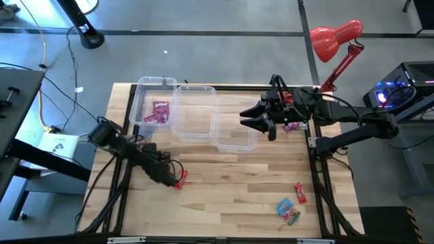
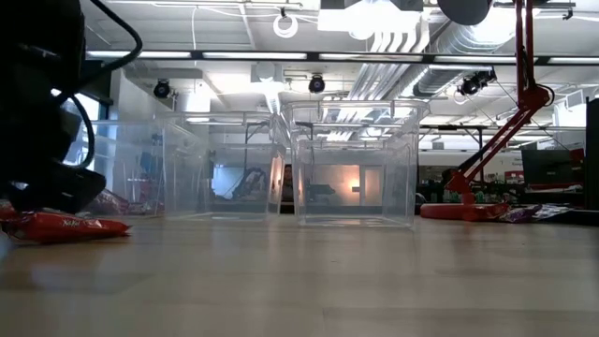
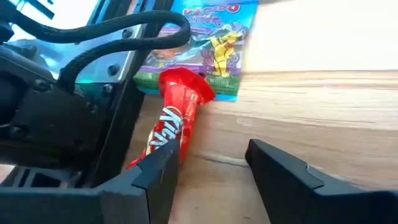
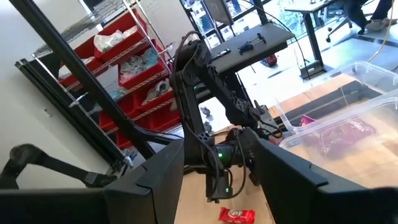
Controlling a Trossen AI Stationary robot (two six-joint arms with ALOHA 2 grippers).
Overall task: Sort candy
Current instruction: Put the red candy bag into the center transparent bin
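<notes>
A red wrapped bar (image 1: 180, 177) lies flat on the wood near the table's left side. It also shows as the red bar (image 3: 174, 124) and the red bar (image 2: 65, 226). My left gripper (image 1: 172, 176) is low over it and open (image 3: 208, 155), with the bar beside one fingertip. Beyond the bar lies a blue-green packet (image 3: 205, 43). Magenta packets (image 1: 160, 112) lie in the leftmost clear bin (image 1: 144, 88). More candy (image 1: 290, 205) lies near the table's right near corner. My right gripper (image 1: 261, 120) hangs open and empty (image 4: 221, 186) above the rightmost bin (image 1: 237, 141). My left gripper stands with one fingertip (image 3: 158, 168) at the near end of the red bar (image 3: 152, 146), which lies flat on the table. The finger hides the meeting place, so I cannot tell whether it touches. The other finger stands clear on bare wood.
Three clear bins stand in a row at the table's far side; the middle bin (image 1: 195, 112) looks bare inside. A purple packet (image 1: 293, 126) lies under the right arm. A red desk lamp (image 1: 336, 37) stands past the far right corner. Bare wood (image 1: 230, 183) spans the middle.
</notes>
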